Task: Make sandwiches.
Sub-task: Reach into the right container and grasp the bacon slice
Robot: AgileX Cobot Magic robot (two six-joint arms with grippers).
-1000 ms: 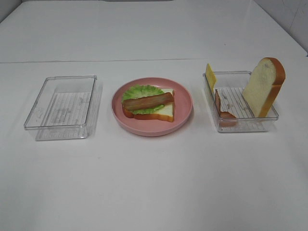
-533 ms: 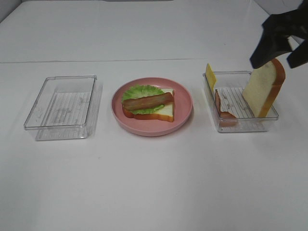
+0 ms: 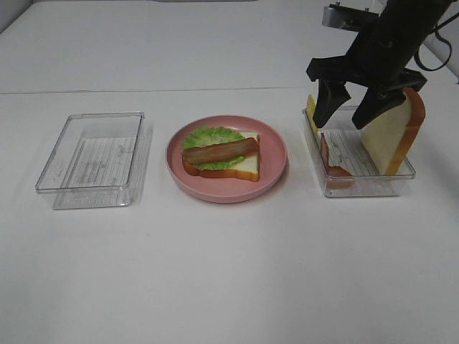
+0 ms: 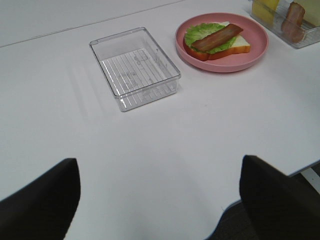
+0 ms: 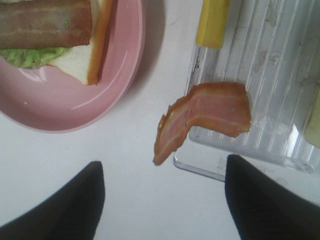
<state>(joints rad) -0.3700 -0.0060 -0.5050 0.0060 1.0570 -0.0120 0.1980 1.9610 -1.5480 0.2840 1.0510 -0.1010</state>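
On the pink plate [image 3: 272, 175] lies a partial sandwich: a white bread slice [image 3: 246, 167], a green lettuce leaf [image 3: 208, 135] and a bacon strip [image 3: 219, 150] on top. My right gripper [image 3: 348, 115] is open and hovers over the right clear tray [image 3: 362, 188]. That tray holds an upright bread slice [image 3: 393, 132], a yellow cheese slice [image 3: 313, 113] and a bacon strip [image 3: 331, 162] hanging over its wall. The right wrist view shows this bacon [image 5: 210, 112] and the cheese [image 5: 212, 22] between the open fingers. My left gripper [image 4: 160, 210] is open and empty, far back from the plate [image 4: 222, 66].
A clear tray [image 3: 92, 159] with nothing in it stands left of the plate; it also shows in the left wrist view [image 4: 135, 65]. The white table's near edge shows in the left wrist view [image 4: 260, 192]. A seam crosses the table behind the trays.
My right arm has come into view from the upper right and moved left and down over the right tray. The food has not moved.
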